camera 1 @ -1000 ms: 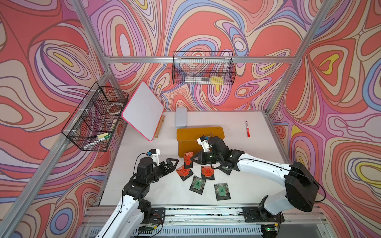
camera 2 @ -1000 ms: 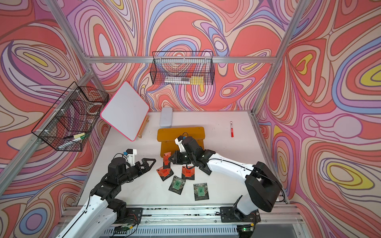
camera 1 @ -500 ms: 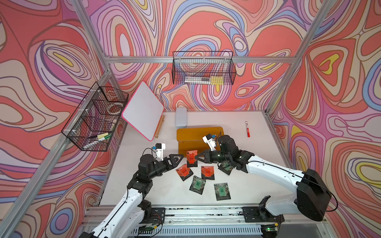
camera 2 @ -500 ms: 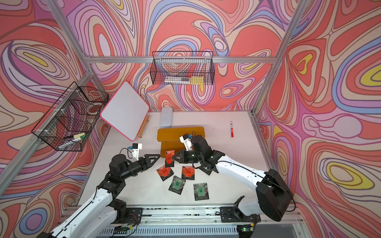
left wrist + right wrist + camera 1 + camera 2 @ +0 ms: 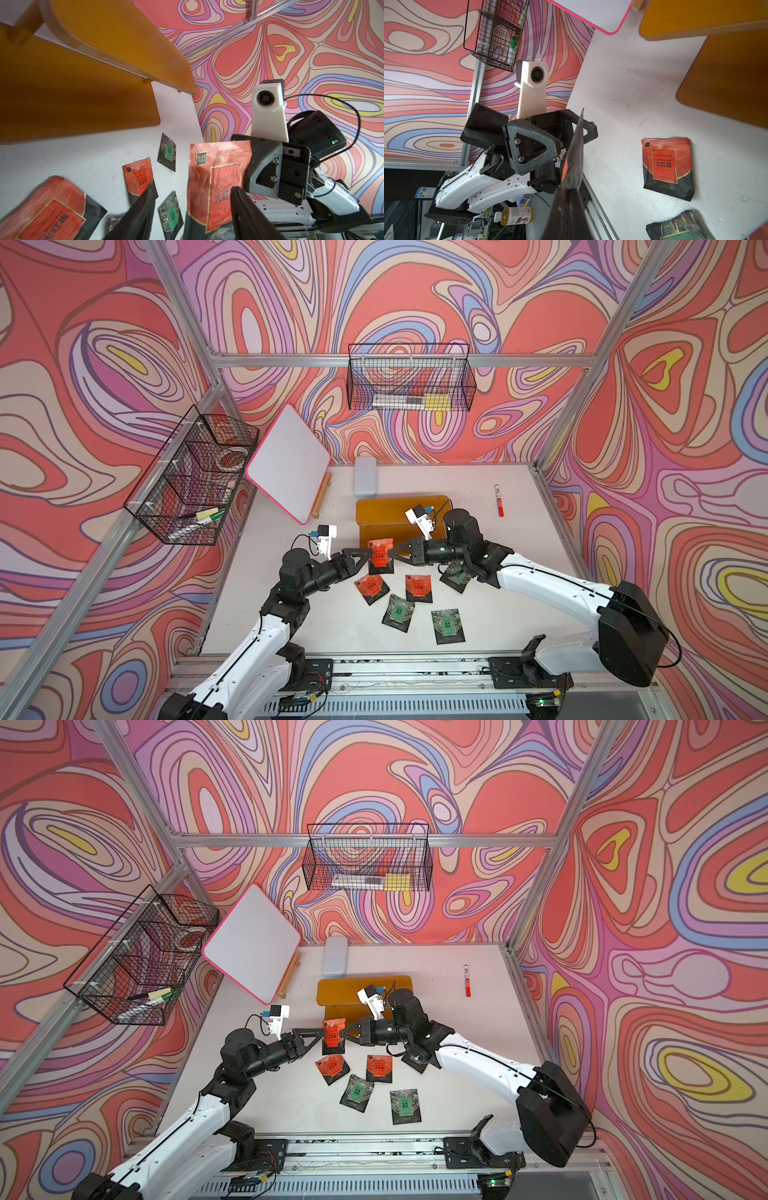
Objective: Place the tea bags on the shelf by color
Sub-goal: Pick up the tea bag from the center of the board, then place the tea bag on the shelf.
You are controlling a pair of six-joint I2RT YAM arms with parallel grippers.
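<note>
Spreading beneath everything, the white table [image 5: 519, 614] is carrying the shelf [image 5: 386, 510] toward its far side, and both mustard tiers are lying bare where they show, so the sorting is judged to be only starting. The two arms are reaching in from the near edge and meeting just on the near side of the lower tier, probably so that one sachet can be passed or re-gripped beside its destination. The right gripper [image 5: 395, 554] is clamped together on the right edge of an orange-red tea bag [image 5: 380, 556], holding it upright above the table and leaving its opposite edge free. The left gripper [image 5: 368, 554] is standing with jaws apart around that free left edge, its fingers [image 5: 143, 209] flanking the sachet without visibly pressing it. Five more are lying flat nearer the rail, within either arm's reach: the left orange-red sachet [image 5: 369, 585], the right orange-red sachet [image 5: 419, 587], the middle green sachet [image 5: 399, 611], the near green sachet [image 5: 446, 624], and the far green sachet [image 5: 455, 574], partly tucked under the right arm
</note>
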